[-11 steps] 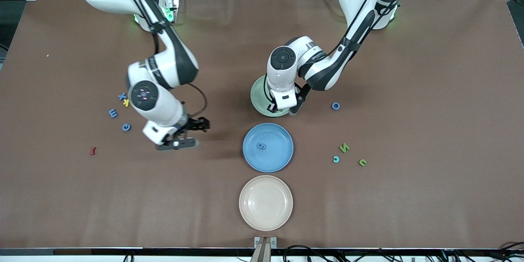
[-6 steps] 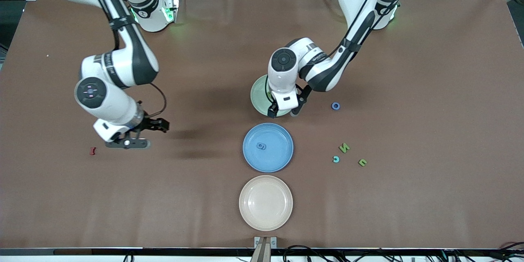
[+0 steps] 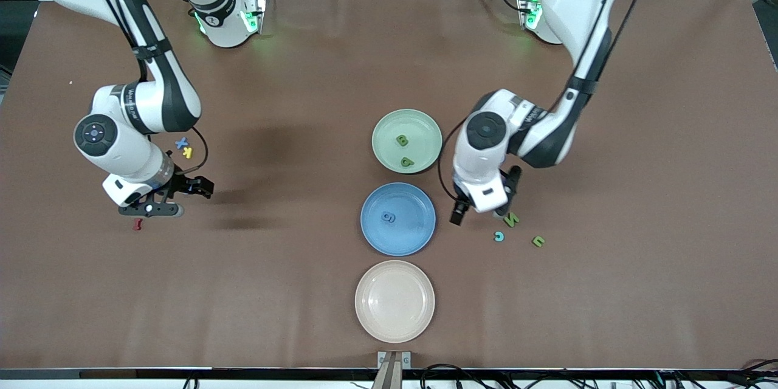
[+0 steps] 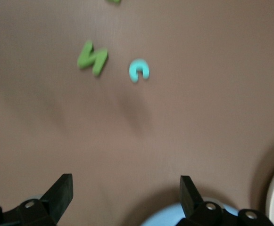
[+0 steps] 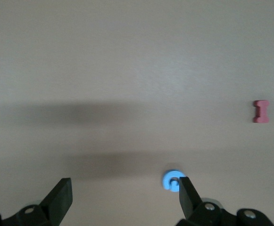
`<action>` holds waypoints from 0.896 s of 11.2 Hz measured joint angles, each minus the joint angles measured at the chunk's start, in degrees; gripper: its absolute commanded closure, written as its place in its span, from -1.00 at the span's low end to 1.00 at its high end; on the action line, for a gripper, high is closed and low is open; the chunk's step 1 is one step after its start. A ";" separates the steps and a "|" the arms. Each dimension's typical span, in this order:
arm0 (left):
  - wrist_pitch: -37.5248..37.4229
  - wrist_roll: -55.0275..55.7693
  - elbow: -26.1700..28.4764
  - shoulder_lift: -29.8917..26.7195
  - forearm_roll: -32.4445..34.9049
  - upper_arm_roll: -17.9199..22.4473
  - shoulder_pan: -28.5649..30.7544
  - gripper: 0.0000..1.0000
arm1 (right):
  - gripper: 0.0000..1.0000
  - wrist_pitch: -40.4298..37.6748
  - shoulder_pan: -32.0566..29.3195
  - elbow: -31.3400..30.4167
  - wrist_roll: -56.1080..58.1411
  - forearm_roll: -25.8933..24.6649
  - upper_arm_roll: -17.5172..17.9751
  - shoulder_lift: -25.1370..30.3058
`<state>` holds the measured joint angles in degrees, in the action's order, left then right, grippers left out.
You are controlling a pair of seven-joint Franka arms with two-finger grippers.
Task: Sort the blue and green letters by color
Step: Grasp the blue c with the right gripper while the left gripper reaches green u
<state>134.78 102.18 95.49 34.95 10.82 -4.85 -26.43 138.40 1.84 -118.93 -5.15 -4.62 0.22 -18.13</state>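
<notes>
On the brown worktop (image 3: 304, 285), the released left tool (image 3: 483, 209) hovers by the green N (image 3: 512, 219) at its four o'clock, likely to pick a green letter next, needing a descent; the right tool (image 3: 159, 197) travels open.

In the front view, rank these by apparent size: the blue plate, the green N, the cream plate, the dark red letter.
1. Cream plate and blue plate: nearly alike; the cream one lies nearer the camera, so no ranking between them.
2. Green N.
3. Dark red letter, slightly smaller than the N.

Brown table (image 3: 638, 134) – three plates (image 3: 395, 301), scattered letters (image 3: 511, 219), maybe nine.
</notes>
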 measured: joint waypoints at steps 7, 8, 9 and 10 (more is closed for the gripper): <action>-0.11 -19.38 0.00 0.82 0.00 0.19 12.49 -1.00 | -1.00 9.89 -4.53 -4.88 3.50 0.01 0.01 -6.12; -0.21 -23.89 0.01 1.37 0.00 0.19 14.22 -1.00 | -1.00 10.56 -4.82 -5.21 3.48 0.04 0.02 -6.72; -0.21 -28.00 0.01 2.10 0.00 0.18 15.77 -1.00 | -1.00 11.58 -5.38 -5.75 3.48 0.06 0.03 -7.04; -0.21 -31.13 0.00 2.71 0.00 0.16 17.10 -1.00 | -1.00 12.62 -6.00 -6.35 3.48 0.06 0.02 -7.37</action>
<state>134.57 71.05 95.49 37.66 10.82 -4.69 -9.33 151.02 -4.16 -125.28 -1.67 -4.56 0.24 -25.50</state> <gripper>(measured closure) 0.000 0.000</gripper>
